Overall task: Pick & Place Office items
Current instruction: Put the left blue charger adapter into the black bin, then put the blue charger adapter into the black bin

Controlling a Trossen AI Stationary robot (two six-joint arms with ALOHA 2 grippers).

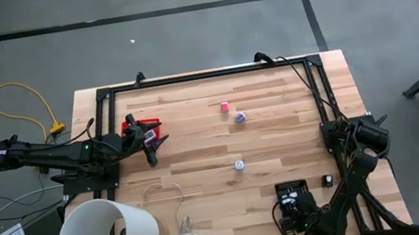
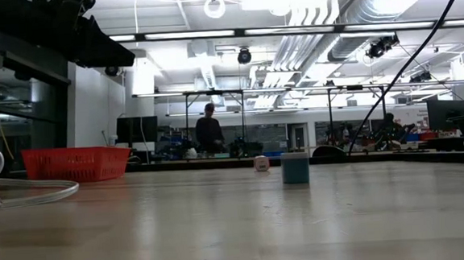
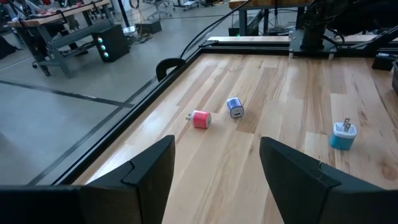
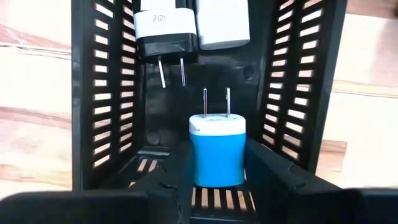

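Right wrist view alone shows right gripper [image 4: 217,177] jaws pinching blue charger [image 4: 217,149] inside black basket [image 4: 99,93]; left gripper [image 3: 214,165] jaws spread.

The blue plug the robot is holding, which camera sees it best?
The right wrist view: the blue plug fills the middle, prongs up, between the right tool's fingers inside a black slotted bin. High view shows only the bin. The other views miss it.

We're in a big open robotics lab or workshop: exposed ducts [image 2: 346,10] and strip lights overhead, glass partitions, workbenches [image 2: 426,142] crowded with gear, a person [image 2: 209,131] standing at one far back. Bare concrete floor [image 1: 179,37] with taped lines, a yellow cable [image 1: 19,98] trailing, and a wooden table [image 1: 214,142] framed in black rails.
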